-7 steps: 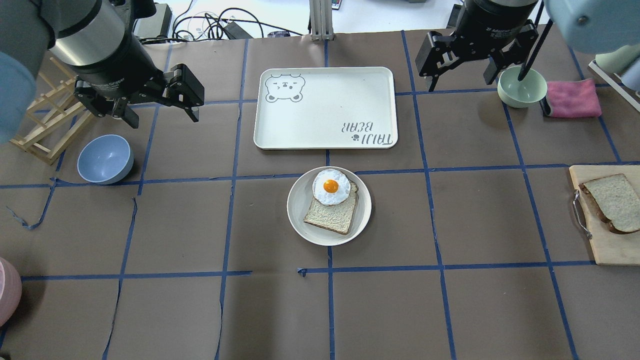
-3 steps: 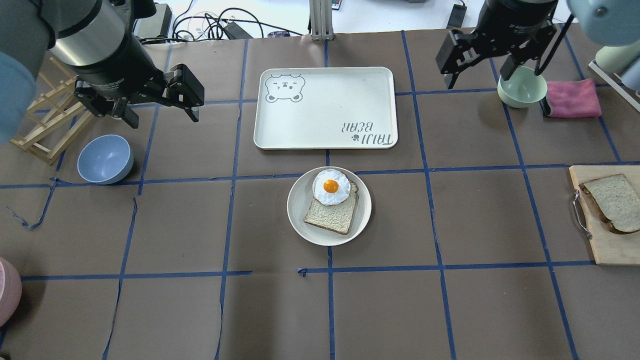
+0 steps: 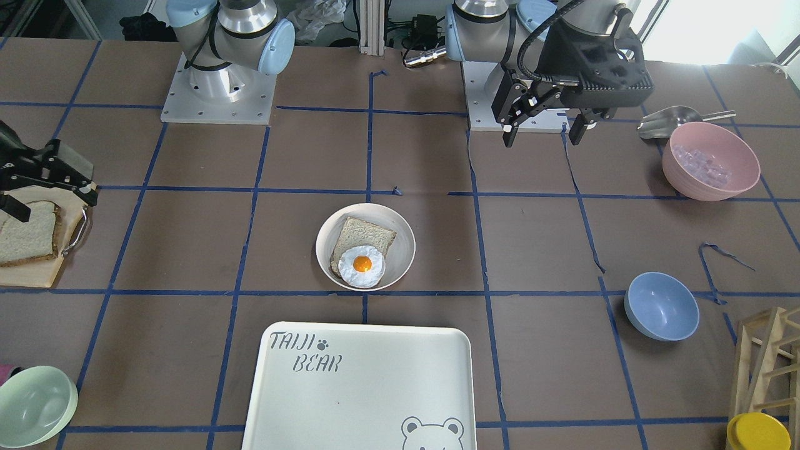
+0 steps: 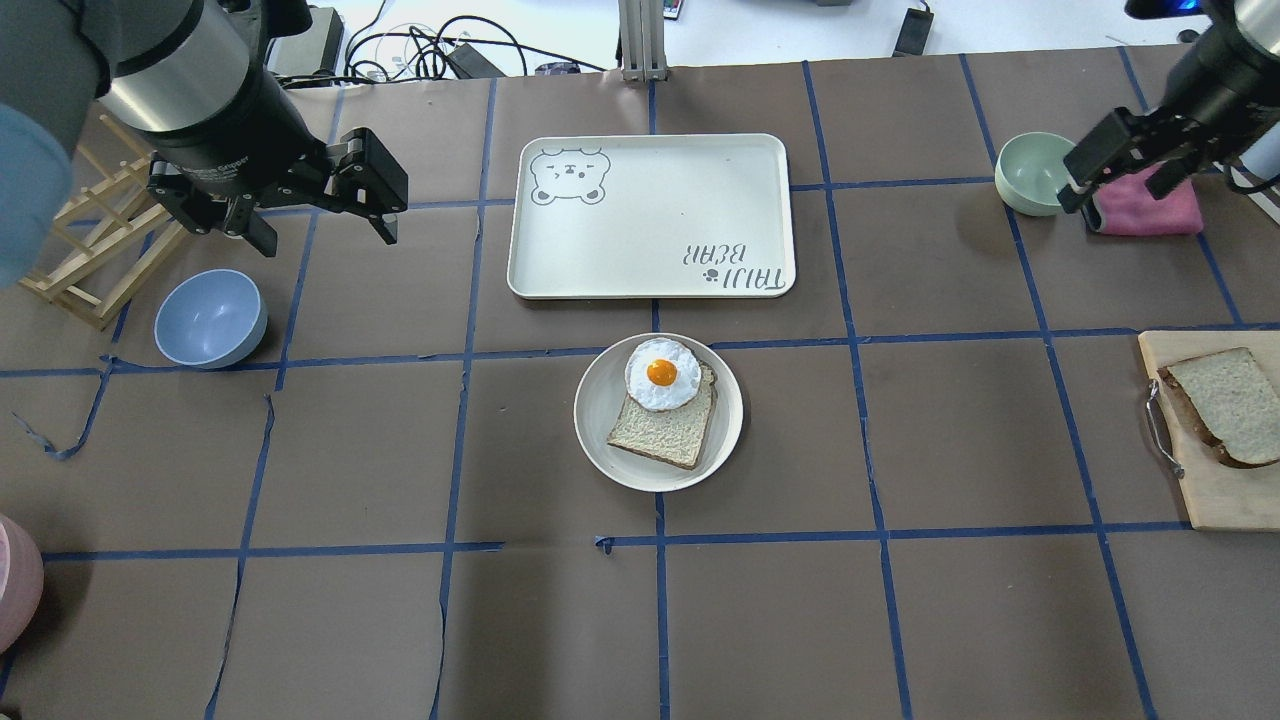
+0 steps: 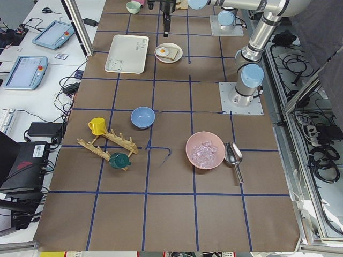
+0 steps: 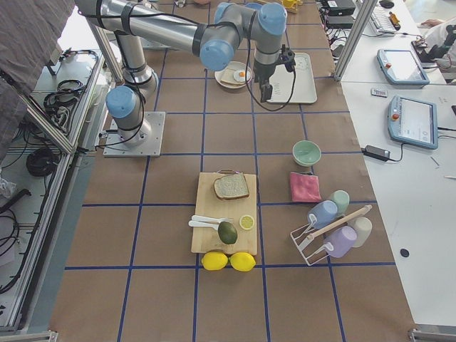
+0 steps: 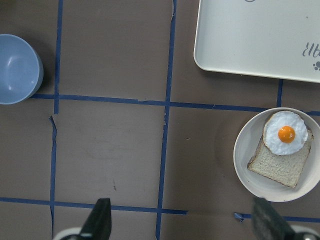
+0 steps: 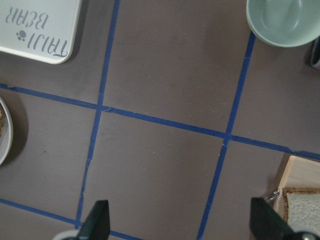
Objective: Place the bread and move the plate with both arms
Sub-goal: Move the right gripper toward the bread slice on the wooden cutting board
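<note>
The plain bread [image 4: 1232, 405] lies on a wooden cutting board [image 4: 1200, 490] at the table's right edge; it also shows in the front view [image 3: 25, 240] and the right wrist view [image 8: 302, 205]. The cream plate [image 4: 600, 430] sits mid-table and holds a squarer slice topped with a fried egg [image 4: 662, 375]; the plate also shows in the left wrist view [image 7: 247, 150]. My left gripper [image 4: 325, 238] is open and empty, high over the far left. My right gripper [image 4: 1115, 195] is open and empty, at the right, high over bare table.
A white "TAIJI BEAR" tray [image 4: 650, 215] lies behind the plate. A pale green bowl [image 4: 1035, 172] stands beside the right gripper. A blue bowl [image 4: 210, 317] and a wooden rack [image 4: 90, 250] are at the left. A pink bowl of ice [image 3: 709, 161] stands near the left arm's base.
My right gripper has swung to the right, from left of the green bowl to past it in the top view. The left gripper, plate and bread have not moved.
</note>
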